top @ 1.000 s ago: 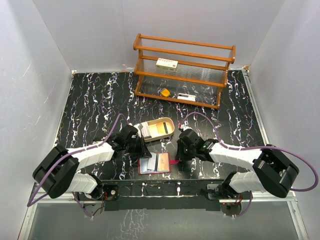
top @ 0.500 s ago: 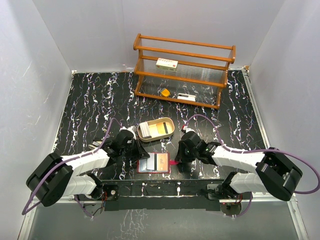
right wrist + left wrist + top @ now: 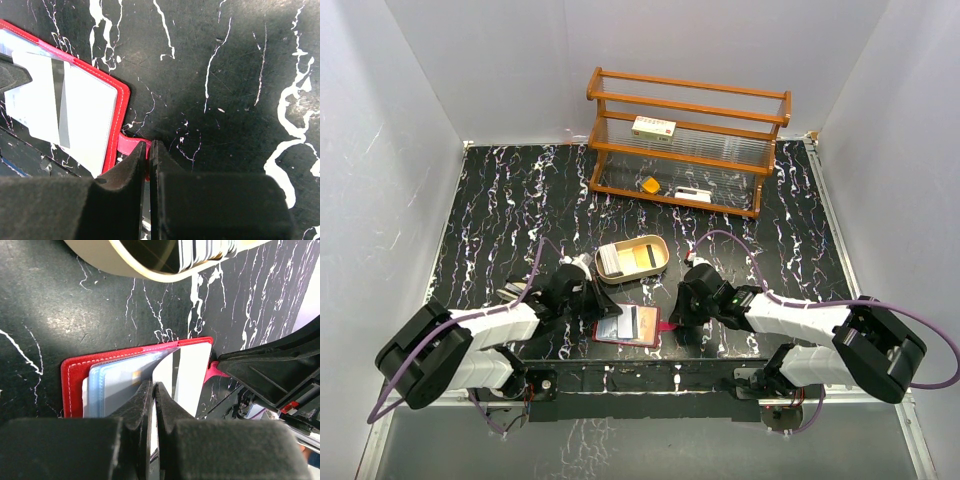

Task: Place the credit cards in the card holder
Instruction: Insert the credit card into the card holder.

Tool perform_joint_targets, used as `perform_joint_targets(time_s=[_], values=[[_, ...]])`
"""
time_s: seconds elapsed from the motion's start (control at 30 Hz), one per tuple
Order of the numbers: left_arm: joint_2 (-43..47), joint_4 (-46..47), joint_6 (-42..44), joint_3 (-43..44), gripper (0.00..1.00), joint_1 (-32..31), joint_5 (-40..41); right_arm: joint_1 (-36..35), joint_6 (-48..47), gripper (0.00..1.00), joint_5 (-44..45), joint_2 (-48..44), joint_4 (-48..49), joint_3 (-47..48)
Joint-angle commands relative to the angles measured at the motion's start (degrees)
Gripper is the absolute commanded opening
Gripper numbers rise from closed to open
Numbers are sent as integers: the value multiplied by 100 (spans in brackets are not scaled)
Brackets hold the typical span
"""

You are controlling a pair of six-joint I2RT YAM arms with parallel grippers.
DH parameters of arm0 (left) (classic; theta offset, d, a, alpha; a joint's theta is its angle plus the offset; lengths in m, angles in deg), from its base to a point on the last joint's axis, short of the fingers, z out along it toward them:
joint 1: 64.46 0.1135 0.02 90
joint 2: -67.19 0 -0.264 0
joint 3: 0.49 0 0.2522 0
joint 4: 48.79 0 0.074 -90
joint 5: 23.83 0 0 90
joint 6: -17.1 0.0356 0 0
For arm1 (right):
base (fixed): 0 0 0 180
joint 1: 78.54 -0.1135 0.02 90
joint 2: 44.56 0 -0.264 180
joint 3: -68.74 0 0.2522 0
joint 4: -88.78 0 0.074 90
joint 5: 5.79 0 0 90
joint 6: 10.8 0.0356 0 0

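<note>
The red card holder lies open near the table's front edge, its clear bluish pockets facing up. My left gripper is shut on a white credit card with a dark stripe, holding it slanted over the holder's right half. The same card shows in the right wrist view. My right gripper is shut on the pink tab at the holder's right edge. More credit cards stand in the tan oval tray just behind the holder.
A wooden rack stands at the back with a white box on its shelf and an orange wedge below. The tray's rim lies close above the holder. Both grippers flank the holder.
My left gripper has stayed at the holder, holding the white card. The holder has turned slightly. The right gripper has stayed on the tab.
</note>
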Motion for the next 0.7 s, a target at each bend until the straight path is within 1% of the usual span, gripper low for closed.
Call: perform_joint_targets(time_s=[0.0,0.23,0.5,0.67], values=[[-141,228,27,-93,0,-96,-27,-42,-2,0,-73,0,188,44],[-107,225,64,-92,0,-144,-147,-44,-176,0,118,72,74,304],[255,-902,368,115,0,-144,-216,-46,-377,0,214,95,-40,395],[55,-853,426,178,0,-144,-385,-46,-551,0,236,42,-7,399]])
